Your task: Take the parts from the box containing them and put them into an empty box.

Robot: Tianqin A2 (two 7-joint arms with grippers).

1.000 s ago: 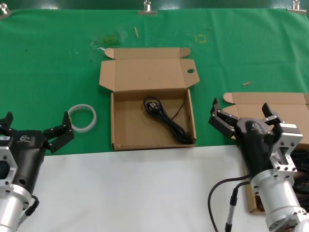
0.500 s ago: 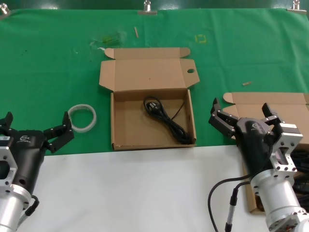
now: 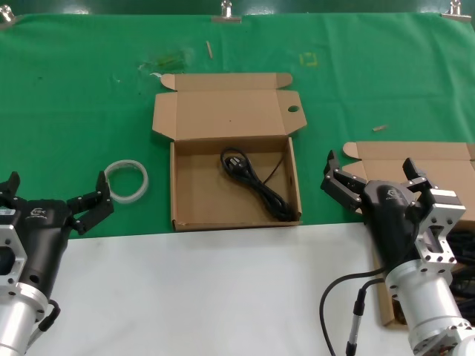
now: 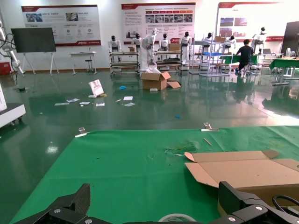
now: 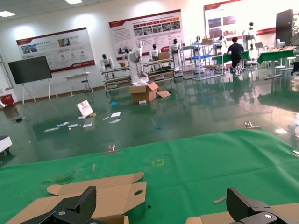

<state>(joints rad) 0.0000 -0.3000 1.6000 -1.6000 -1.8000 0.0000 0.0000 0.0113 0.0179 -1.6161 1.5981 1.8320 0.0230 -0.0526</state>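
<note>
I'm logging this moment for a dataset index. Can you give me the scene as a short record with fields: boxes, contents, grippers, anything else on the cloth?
centre box: open box with oval hole in lid flap, lid folded back
contents: one black power cord
right box: second cardboard box, mostly hidden by the right arm
left gripper: open, empty, near the table's front left
right gripper: open, empty, above the second box
other: white tape ring on the green cloth
</note>
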